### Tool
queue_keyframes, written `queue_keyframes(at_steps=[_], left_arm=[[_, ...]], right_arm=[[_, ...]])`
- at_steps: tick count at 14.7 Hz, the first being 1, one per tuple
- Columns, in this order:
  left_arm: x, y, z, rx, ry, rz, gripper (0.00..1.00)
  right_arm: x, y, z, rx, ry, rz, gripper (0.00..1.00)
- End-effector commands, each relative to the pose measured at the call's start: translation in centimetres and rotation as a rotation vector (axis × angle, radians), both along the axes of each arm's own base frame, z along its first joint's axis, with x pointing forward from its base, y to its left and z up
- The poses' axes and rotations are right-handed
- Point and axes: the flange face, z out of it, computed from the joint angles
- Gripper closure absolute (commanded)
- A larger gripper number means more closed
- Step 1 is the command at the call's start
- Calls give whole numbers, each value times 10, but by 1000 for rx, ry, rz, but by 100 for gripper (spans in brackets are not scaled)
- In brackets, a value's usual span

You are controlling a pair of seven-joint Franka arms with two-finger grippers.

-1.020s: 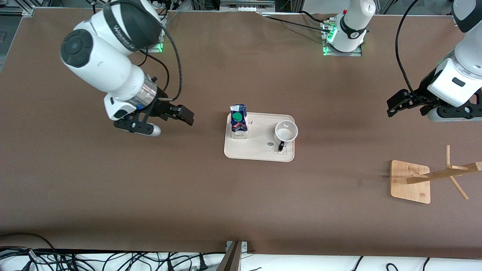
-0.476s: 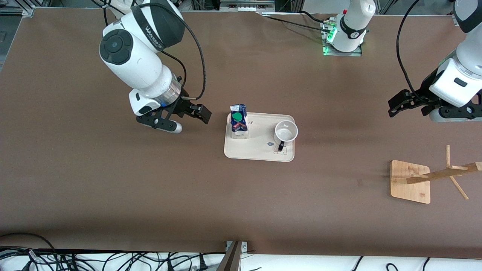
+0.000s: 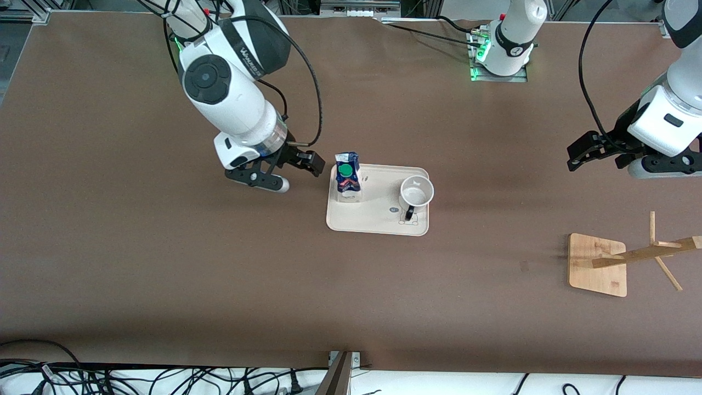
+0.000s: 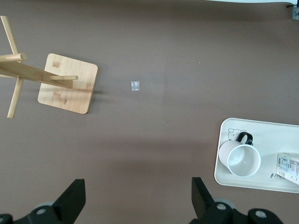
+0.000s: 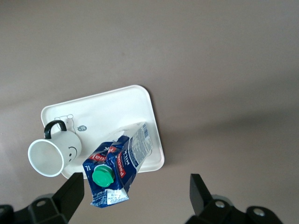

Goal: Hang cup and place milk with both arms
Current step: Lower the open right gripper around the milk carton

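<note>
Right gripper (image 3: pixel 296 170) moved closer to milk (image 3: pixel 347 176).

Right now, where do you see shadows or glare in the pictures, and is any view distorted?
Front view: soft shadow band across the table, no glare on the tray. Right wrist view: the milk and cup lean outward, a wide-angle effect. Left wrist view: even light, faint shadow beside the wooden rack.

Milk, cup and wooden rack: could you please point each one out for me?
milk (image 3: pixel 345 170), front view, on its green cap.
cup (image 3: pixel 417 192), front view, on its white inside.
wooden rack (image 3: pixel 596 265), front view, on its square base.
</note>
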Motion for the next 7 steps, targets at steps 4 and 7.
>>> queue_keyframes(at_steps=[4, 7], left_arm=[[0, 1, 5, -6, 9, 22, 0], [0, 1, 6, -6, 7, 22, 0]], right_arm=[[-17, 50, -40, -10, -7, 39, 0], [-34, 83, -57, 5, -28, 76, 0]])
